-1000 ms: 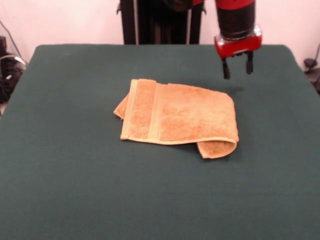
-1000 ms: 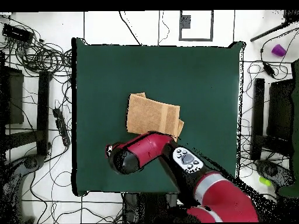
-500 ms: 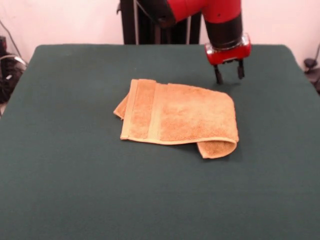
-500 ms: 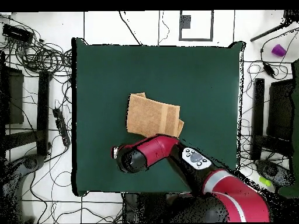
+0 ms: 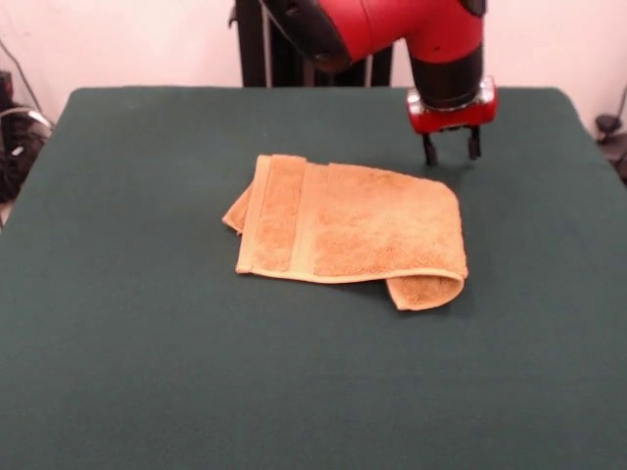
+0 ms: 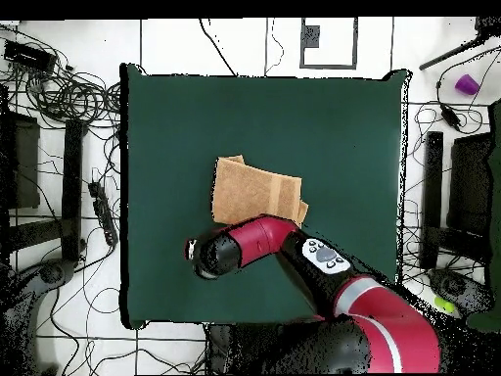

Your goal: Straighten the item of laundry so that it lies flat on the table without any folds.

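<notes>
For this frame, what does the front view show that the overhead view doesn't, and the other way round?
Only the front view shows the gripper, fingers apart and empty, above the table just beyond the towel's far corner, and the rolled fold sticking out at the towel's near edge. Only the overhead view shows the whole table outline, the cables on the floor around it, and the arm from above, which hides the gripper there. Both show the orange-tan towel folded over on the green table, untouched.
</notes>
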Available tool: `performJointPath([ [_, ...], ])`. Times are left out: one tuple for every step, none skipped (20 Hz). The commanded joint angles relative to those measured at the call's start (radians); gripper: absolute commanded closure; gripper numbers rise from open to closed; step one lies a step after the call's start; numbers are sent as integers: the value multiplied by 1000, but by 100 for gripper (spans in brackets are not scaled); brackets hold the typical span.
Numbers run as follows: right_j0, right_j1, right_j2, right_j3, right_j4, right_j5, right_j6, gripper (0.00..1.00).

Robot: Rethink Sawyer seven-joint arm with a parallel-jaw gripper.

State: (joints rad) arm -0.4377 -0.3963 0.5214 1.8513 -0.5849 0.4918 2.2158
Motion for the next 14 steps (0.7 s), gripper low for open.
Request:
performJointPath([
  [71, 103, 89, -247, 19, 43, -117, 0],
  [75, 117, 89, -270, 17, 56, -128, 0],
  [78, 132, 88, -293, 14, 69, -140, 0],
  [83, 156, 87, -323, 11, 74, -147, 0],
  [87, 180, 85, -354, 7, 80, -154, 0],
  [93, 208, 82, -389, 2, 86, -158, 0],
  [97, 241, 85, -425, -2, 95, -172, 0],
  [100, 273, 88, -461, -6, 105, -186, 0],
  [97, 306, 99, -492, 4, 131, -211, 0],
  [95, 339, 110, -523, 15, 158, -237, 0],
  [92, 374, 125, -559, 24, 180, -265, 0],
  [89, 409, 141, -595, 33, 201, -293, 0],
  [89, 438, 155, -629, 37, 214, -311, 0],
  [98, 455, 157, -661, 27, 214, -304, 0],
])
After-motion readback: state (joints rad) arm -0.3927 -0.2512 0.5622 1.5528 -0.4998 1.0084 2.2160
